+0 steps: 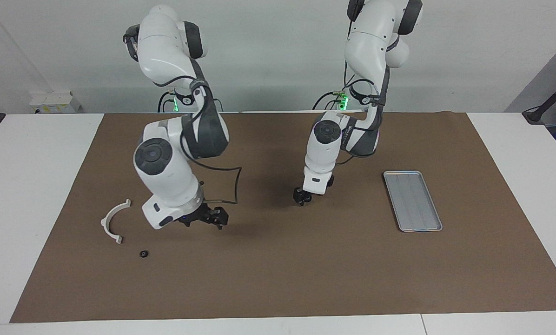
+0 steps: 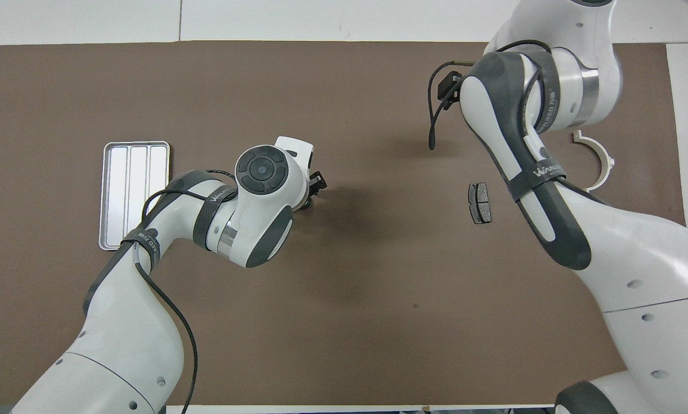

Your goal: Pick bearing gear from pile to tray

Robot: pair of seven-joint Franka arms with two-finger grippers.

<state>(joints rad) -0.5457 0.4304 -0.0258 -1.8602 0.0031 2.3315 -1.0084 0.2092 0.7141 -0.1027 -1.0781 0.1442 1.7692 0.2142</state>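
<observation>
Left pincer (image 1: 301, 199) down mid-worktop, its grip unreadable; it should lift straight, then carry to the silver ribbed tray (image 1: 412, 201).

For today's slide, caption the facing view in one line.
Left gripper down at the mat mid-table; right gripper hovers near the white bracket; tray empty.

We see a brown mat (image 1: 306, 279) covering the white counter (image 1: 31, 186); a small white box (image 1: 55, 102) sits at its edge.
</observation>
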